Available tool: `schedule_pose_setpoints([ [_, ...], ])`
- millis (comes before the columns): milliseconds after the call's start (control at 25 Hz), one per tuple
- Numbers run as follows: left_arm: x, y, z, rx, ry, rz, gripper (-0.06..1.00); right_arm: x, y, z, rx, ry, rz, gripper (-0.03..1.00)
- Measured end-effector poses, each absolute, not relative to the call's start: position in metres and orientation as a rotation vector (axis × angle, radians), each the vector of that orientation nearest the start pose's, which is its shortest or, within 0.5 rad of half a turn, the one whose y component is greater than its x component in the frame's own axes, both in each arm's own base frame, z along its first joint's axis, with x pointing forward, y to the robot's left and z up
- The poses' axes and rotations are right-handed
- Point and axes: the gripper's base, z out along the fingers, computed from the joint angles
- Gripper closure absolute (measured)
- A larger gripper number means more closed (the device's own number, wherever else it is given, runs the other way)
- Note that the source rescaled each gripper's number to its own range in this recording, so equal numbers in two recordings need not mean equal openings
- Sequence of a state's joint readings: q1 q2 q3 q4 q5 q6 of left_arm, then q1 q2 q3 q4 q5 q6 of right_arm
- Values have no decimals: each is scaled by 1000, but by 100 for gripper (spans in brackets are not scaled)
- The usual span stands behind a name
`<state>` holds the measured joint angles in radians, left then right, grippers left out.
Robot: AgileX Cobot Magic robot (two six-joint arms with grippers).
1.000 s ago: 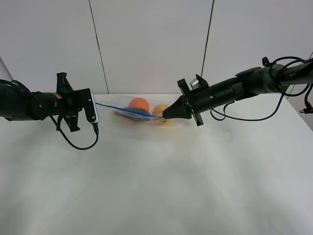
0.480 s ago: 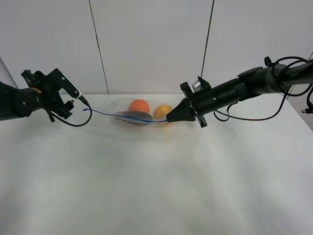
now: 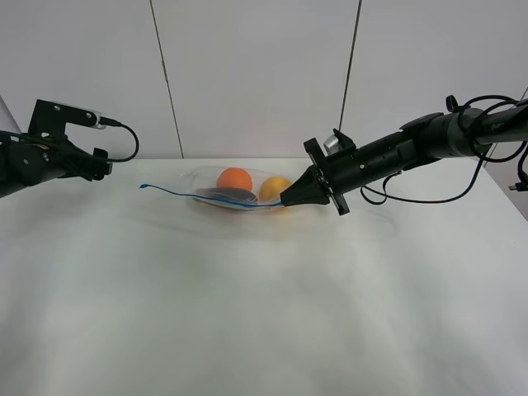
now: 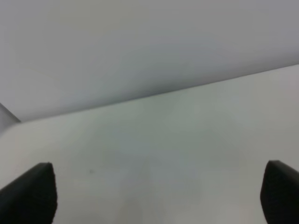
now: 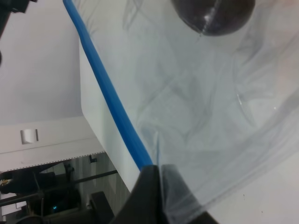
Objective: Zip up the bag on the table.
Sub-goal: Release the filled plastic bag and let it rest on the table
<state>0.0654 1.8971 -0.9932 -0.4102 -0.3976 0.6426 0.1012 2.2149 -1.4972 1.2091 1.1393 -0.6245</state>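
Observation:
The clear bag (image 3: 216,191) lies on the white table (image 3: 264,313) at the back, with orange (image 3: 234,177), yellow (image 3: 275,188) and dark purple (image 3: 228,195) produce inside. Its blue seal strip (image 3: 206,198) runs along the front edge, and the strip's left end is free. My right gripper (image 3: 285,200) is shut on the strip's right end; the right wrist view shows the fingers (image 5: 152,193) pinching the strip (image 5: 112,105). My left gripper (image 3: 91,163) is far left of the bag, open and empty; its fingertips (image 4: 30,193) stand wide apart over bare table (image 4: 163,154).
A white panelled wall (image 3: 256,74) stands right behind the table's back edge. Black cables (image 3: 429,198) hang from the right arm over the table's back right. The dark purple produce (image 5: 212,14) shows through the crinkly plastic in the right wrist view.
My left gripper has left the strip's left end and drawn away to the left and upward. The bag has stayed in place. The strip's left end now lies free.

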Motion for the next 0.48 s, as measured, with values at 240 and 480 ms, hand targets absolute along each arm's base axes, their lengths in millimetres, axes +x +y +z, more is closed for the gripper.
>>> schedule_pose_setpoints([
  [240,416,28,195,133,2182,158,-6,419,120,150,-66,2646,1509,97],
  [480,423,15,217,235,2342,-28,-6,419,120,150,-66,2646,1509,97],
])
